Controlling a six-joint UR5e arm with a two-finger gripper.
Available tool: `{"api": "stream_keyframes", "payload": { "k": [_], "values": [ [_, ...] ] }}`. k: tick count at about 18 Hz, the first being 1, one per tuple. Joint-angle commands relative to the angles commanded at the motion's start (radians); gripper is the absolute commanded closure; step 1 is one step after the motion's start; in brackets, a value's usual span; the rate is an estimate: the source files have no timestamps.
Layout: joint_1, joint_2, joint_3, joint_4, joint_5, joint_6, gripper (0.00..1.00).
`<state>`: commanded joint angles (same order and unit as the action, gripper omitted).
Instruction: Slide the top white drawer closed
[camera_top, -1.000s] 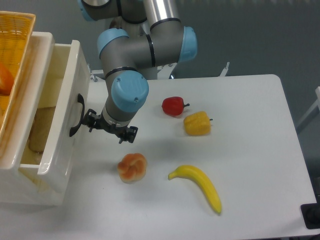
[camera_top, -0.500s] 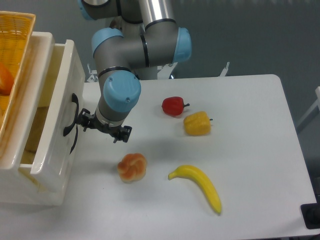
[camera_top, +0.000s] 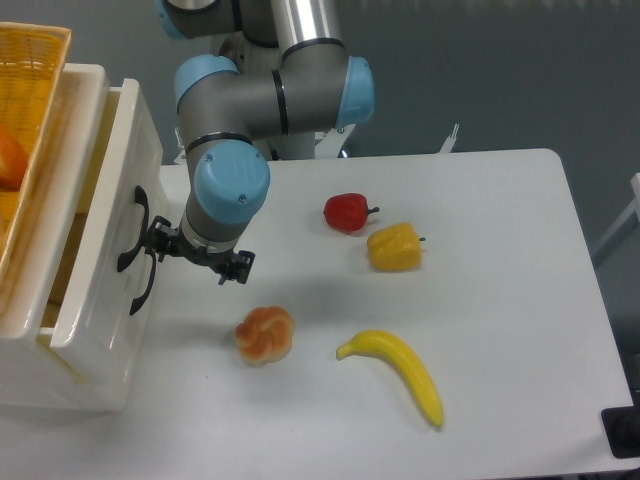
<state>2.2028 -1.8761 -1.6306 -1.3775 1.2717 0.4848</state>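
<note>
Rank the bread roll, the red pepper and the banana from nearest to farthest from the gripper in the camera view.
From the gripper:
1. Bread roll, just below and to its right in the picture.
2. Red pepper, further right, mid-table.
3. Banana, farthest, lower right near the front edge.

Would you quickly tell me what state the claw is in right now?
Claw: against the front of the glossy cream-white plastic top drawer; open, nothing visibly held.
</note>
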Motion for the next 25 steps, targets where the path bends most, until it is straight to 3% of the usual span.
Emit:
{"api": "stream_keyframes", "payload": {
  "k": [25],
  "values": [
    [-0.008, 0.008, 0.003, 0.002, -0.031, -0.074, 0.0]
  ]
}}
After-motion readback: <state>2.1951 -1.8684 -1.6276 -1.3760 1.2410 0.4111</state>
